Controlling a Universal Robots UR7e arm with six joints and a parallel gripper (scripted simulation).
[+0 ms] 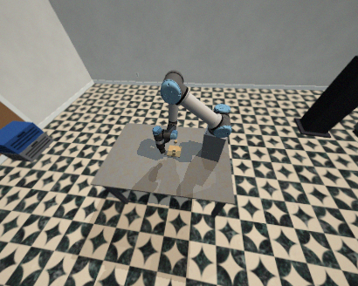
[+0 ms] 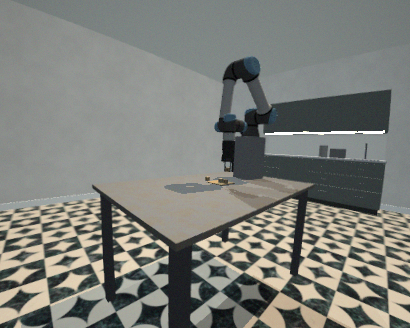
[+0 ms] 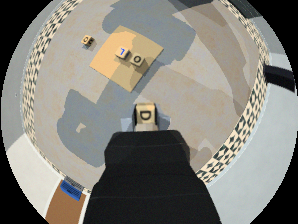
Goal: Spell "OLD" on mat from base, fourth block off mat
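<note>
My gripper is shut on the D block, whose dark letter shows upright in the wrist view. It holds the block in the air beside the mat. The tan mat lies flat on the table. On it the L block, with a blue letter, and the O block, with a dark letter, lie close side by side near the middle. The fourth block lies off the mat; its dark letter is too small to read surely.
The grey table carries the mat and blocks. The arm's grey pedestal stands at one side of the table, with the mat between it and my gripper in the top view. Arm shadows fall across the mat and table.
</note>
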